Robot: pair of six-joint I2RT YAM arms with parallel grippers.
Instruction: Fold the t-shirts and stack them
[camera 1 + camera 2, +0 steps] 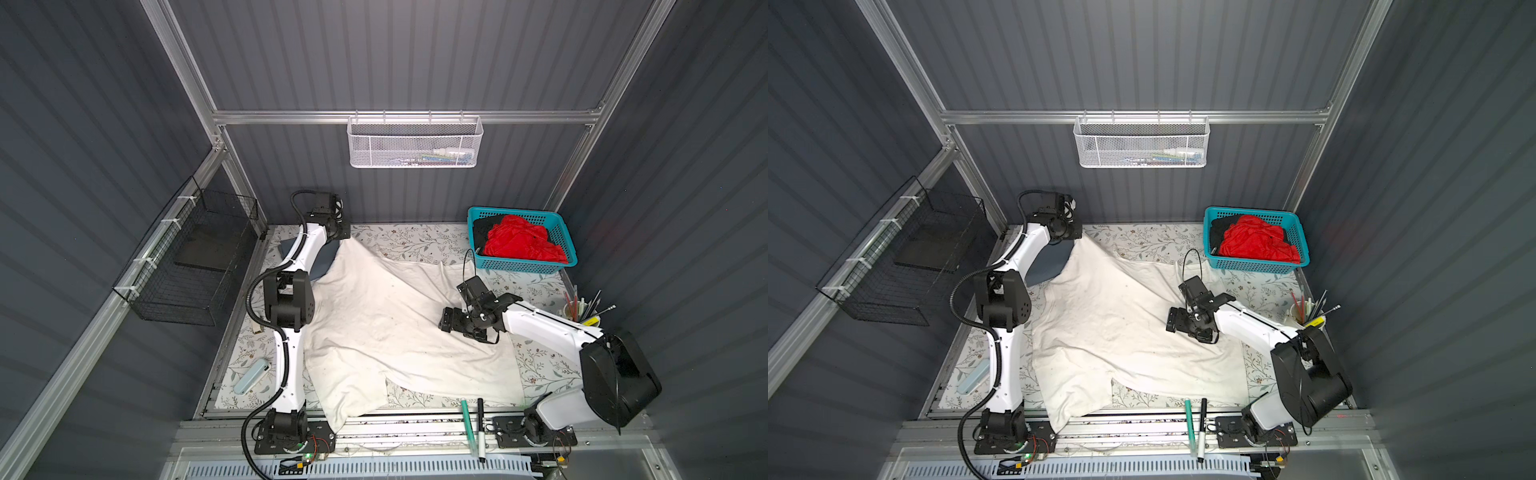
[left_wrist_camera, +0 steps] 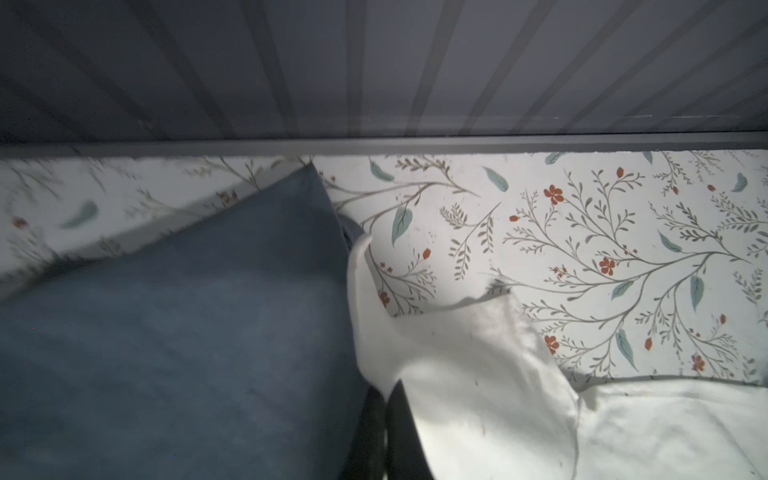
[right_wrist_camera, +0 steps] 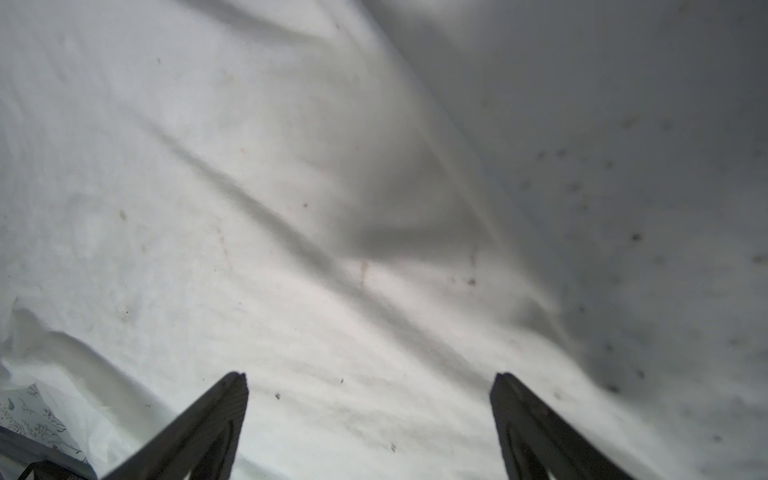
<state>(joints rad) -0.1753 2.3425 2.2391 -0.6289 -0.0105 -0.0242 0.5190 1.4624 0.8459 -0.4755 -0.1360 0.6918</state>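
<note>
A large off-white t-shirt (image 1: 382,324) (image 1: 1113,324) lies spread and wrinkled over the floral table cover. At the back left my left gripper (image 2: 388,399) is shut on a corner of this off-white t-shirt (image 2: 478,395), holding it lifted. Beside that corner lies a slate-grey t-shirt (image 1: 322,266) (image 2: 187,332), partly under the left arm. My right gripper (image 1: 445,322) (image 3: 368,376) hangs open just above the shirt's right part (image 3: 291,208), with nothing between its fingers. A red t-shirt (image 1: 519,241) and a black one (image 1: 482,232) sit crumpled in the basket.
A teal basket (image 1: 523,266) stands at the back right. A cup of pens (image 1: 582,311) is at the right edge. Two markers (image 1: 473,424) lie on the front rail, and a pale blue case (image 1: 251,376) at front left. A black wire basket (image 1: 187,266) hangs on the left wall.
</note>
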